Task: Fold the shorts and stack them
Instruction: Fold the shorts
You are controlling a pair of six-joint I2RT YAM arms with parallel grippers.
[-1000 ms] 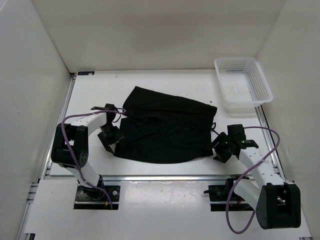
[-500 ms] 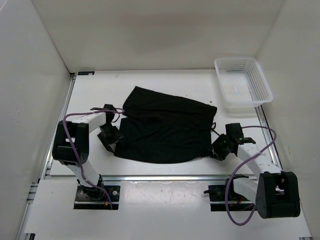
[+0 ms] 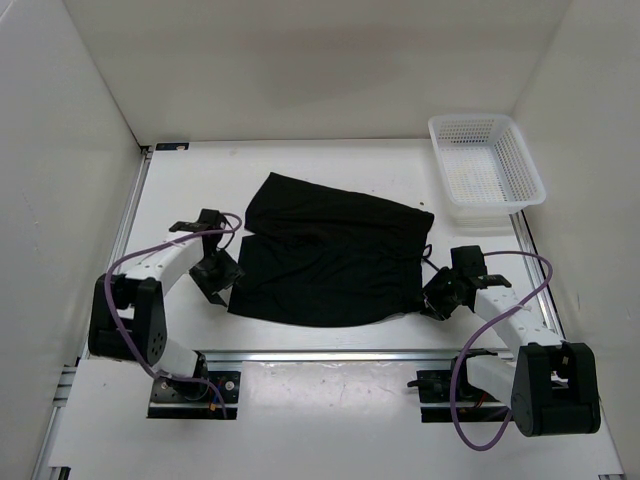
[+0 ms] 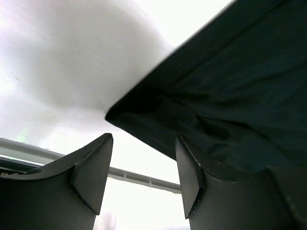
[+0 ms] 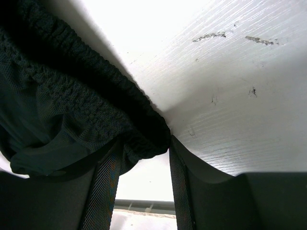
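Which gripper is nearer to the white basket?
Right. The right gripper is at the right edge of the shorts, toward the robot from the basket; the left gripper is at their left edge, far across.

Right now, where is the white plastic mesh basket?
In the top view, the white plastic mesh basket sits in the table's far right corner, apart from the black fabric shorts lying to its left at mid-table.
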